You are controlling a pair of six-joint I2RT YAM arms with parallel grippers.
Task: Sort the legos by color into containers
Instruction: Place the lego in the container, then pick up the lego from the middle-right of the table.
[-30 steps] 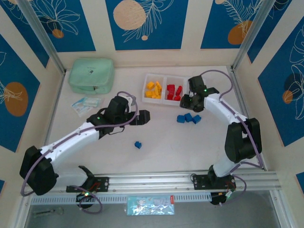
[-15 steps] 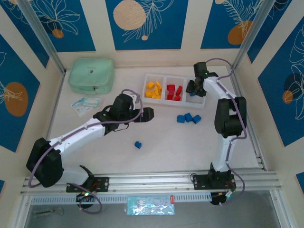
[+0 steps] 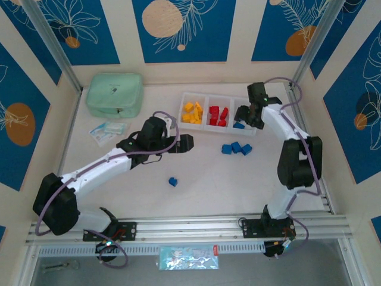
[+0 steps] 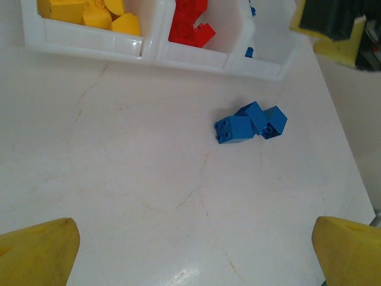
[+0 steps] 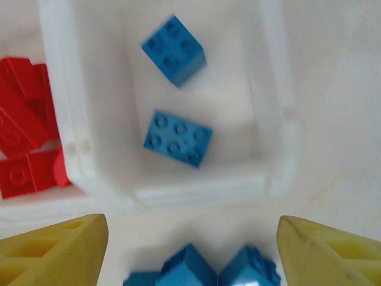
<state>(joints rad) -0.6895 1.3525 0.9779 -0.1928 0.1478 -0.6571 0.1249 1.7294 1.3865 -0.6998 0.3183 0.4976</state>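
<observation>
tray (image 3: 202, 96) has three cells in a row: left cell has the yellow legos (image 3: 191, 112), middle cell the red legos (image 3: 218, 114)

right cell holds two blues, studs up and apart from each other: far blue brick (image 5: 174, 50) towards the tray's back wall, near blue brick (image 5: 177, 138) close to its front wall

right gripper (image 3: 249, 117) sits over the tray's right cell. Its pads (image 5: 56, 253) are spread wide with nothing between them

left gripper (image 3: 184, 143) is just in front of the tray's left end, jaws fully spread and empty – pads (image 4: 36, 253) at both lower corners of its wrist view

blue cluster (image 3: 236, 148) – three bricks touching, on the table just in front of the tray's right cell

lone blue brick (image 3: 173, 181) is on the table well in front of the tray's left cell

mint pouch (image 3: 115, 94) is left of the tray, well apart
</observation>
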